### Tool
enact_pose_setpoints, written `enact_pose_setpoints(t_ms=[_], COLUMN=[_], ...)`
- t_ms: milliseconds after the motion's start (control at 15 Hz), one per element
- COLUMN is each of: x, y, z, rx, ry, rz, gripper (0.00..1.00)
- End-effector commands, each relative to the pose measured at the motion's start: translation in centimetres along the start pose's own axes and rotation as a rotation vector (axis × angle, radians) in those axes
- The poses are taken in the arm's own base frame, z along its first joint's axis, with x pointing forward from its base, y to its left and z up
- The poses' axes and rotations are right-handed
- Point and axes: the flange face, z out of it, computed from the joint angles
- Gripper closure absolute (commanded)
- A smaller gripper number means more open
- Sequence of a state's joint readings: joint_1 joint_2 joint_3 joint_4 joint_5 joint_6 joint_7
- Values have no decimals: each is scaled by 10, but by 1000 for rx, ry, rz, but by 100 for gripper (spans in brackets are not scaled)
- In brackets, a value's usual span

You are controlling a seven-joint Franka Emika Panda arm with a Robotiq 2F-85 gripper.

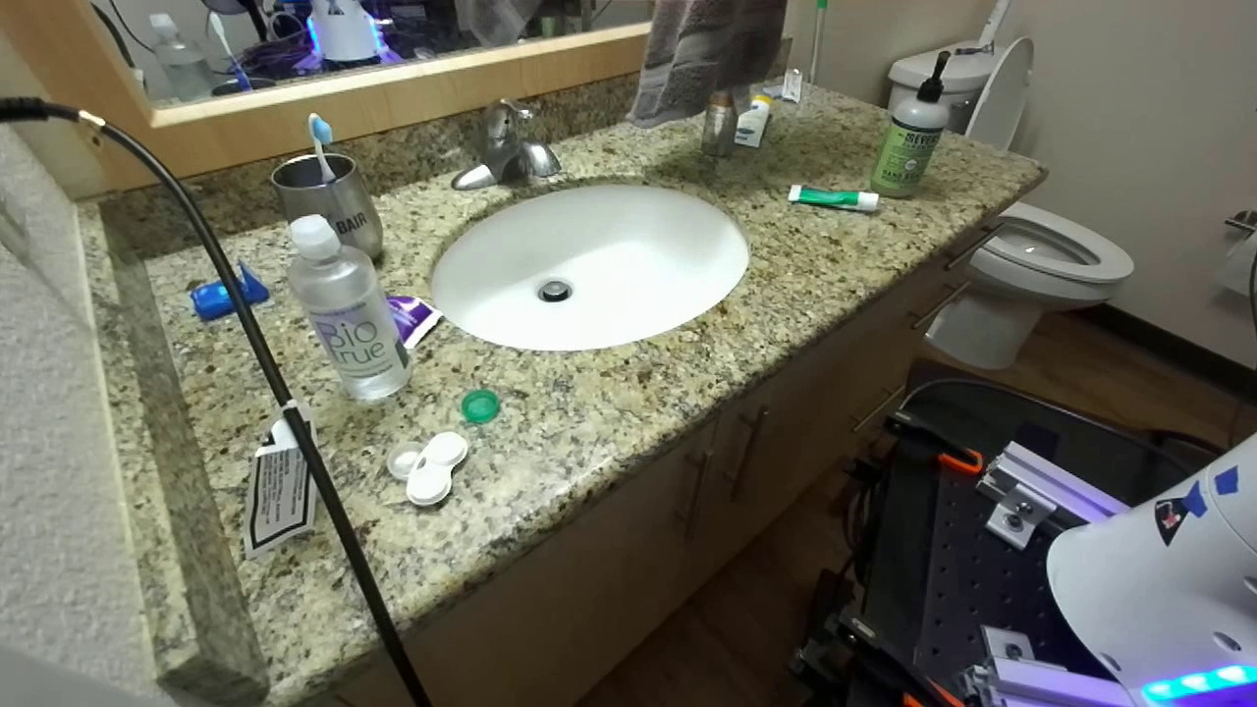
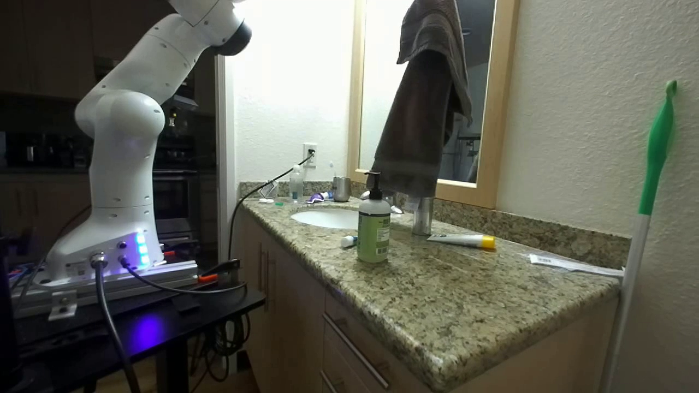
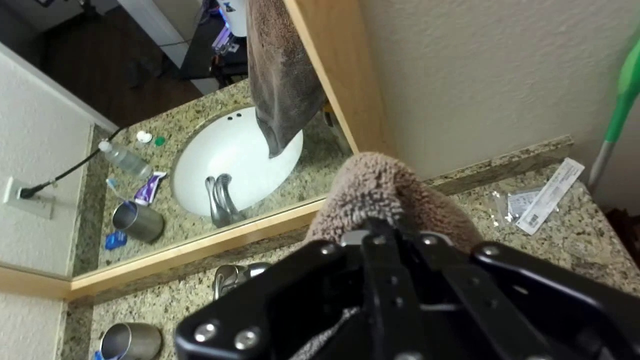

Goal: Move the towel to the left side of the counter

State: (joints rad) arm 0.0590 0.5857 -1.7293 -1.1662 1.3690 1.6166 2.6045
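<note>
In an exterior view, a white oval basin (image 1: 619, 255) with a round dark drain (image 1: 555, 291) is sunk in the speckled granite counter (image 1: 628, 422). From the basin's centre, a brushed-metal cup (image 1: 349, 216) stands at half past nine, with a blue-headed toothbrush (image 1: 322, 147) in it, head up. A transparent white-capped bottle (image 1: 354, 324) stands just short of nine, its fill level unclear; a white two-lobed lens case (image 1: 437, 466) lies at seven; a green-labelled bottle with a black pump (image 1: 908, 147) stands at two.

From that same centre, the grey-brown terry towel (image 2: 415, 120) hangs at one o'clock, in the air over the back of the counter. Its long axis is steep, from just past twelve at the upper fold to just past six at the hem. Whether the hem touches the grey cylindrical container (image 2: 422, 218) below, I cannot tell, nor what that holds.

In the other exterior view, the white jointed arm (image 2: 123, 109) rises upright over a black table (image 2: 213, 305), then slants toward half past one and leaves the frame at the top. In the wrist view the black two-fingered gripper (image 3: 395, 240) enters from six and points to twelve, its jaws nearly together on a bunched fold of towel that bulges beyond them.
</note>
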Motion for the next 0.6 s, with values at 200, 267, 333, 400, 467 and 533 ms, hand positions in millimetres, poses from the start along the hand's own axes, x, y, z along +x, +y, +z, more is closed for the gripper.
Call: enact_pose_setpoints(t_ms=[200, 267, 333, 400, 467, 533], x=[60, 71, 84, 97, 111, 121], y=[-81, -92, -104, -117, -131, -149], z=[9, 11, 18, 27, 41, 40], rx=[61, 73, 86, 101, 113, 143], ry=[-39, -43, -42, -44, -20, -35], rz=[247, 281, 317, 353, 383, 421], gripper=[99, 99, 99, 99, 99, 99])
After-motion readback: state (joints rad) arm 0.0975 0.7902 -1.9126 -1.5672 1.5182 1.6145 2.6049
